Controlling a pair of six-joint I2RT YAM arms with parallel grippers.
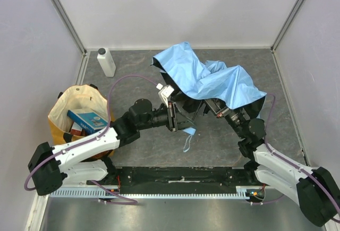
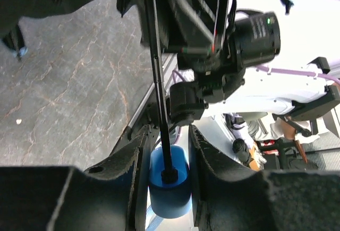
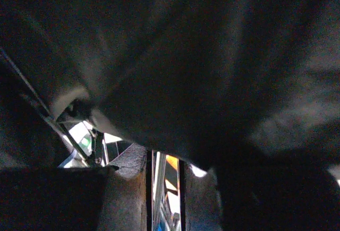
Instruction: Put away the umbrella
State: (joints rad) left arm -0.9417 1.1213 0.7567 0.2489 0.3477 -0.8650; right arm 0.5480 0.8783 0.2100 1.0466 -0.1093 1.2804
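The umbrella [image 1: 210, 79] is held half open above the back middle of the table, its sky-blue canopy crumpled over black ribs. My left gripper [image 1: 179, 120] reaches in from the left. In the left wrist view it [image 2: 169, 154] is opening around the round blue handle [image 2: 170, 188], from which the black shaft [image 2: 156, 71] runs away. The blue strap loop [image 1: 187, 138] hangs below. My right gripper [image 1: 213, 107] is tucked under the canopy. In the right wrist view its jaws [image 3: 164, 175] stand close together around a thin rod, with dark fabric [image 3: 202, 56] overhead.
A yellow-and-cream tote bag [image 1: 59, 109] stands open at the left with a blue box [image 1: 87, 118] inside. A white plastic bottle [image 1: 106, 62] stands at the back left. White walls enclose the table on three sides.
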